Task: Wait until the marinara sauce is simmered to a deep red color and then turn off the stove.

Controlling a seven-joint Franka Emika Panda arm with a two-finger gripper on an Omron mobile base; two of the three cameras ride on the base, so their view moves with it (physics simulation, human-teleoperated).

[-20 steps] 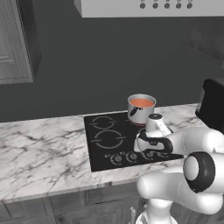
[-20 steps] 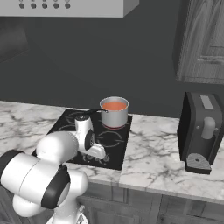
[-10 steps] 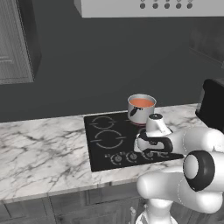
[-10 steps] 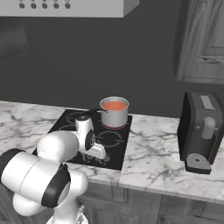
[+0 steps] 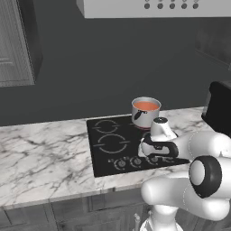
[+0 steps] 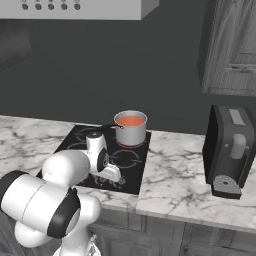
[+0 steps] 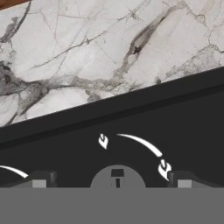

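- Orange-red was the colour I read on the marinara sauce (image 5: 146, 105) in its small steel pot (image 6: 131, 131), which stood on a back burner of the stove (image 5: 108, 149), on the side nearer the coffee machine (image 6: 231, 150).
- To my eye the sauce looked more orange than deep red, so I judged the simmering unfinished and the waiting part of the task not yet over.
- I had the gripper (image 7: 112, 183) low over the front edge of the black glass cooktop, its two fingertips (image 7: 40, 180) standing wide apart with nothing between them.
- In the hand view a round grey knob (image 7: 117, 176) sat midway between those tips, with white flame marks printed just past it and the marble counter (image 7: 87, 57) beyond the stove's edge.
- From the base views the hand hung above the knob row (image 5: 135, 161); I could not tell whether it touched any knob.
- I judged the hand was staged for the turn-off: what remained was to watch the colour deepen, then close on that knob and rotate it.
- I could not confirm from these pictures that this knob ran the pot's burner.
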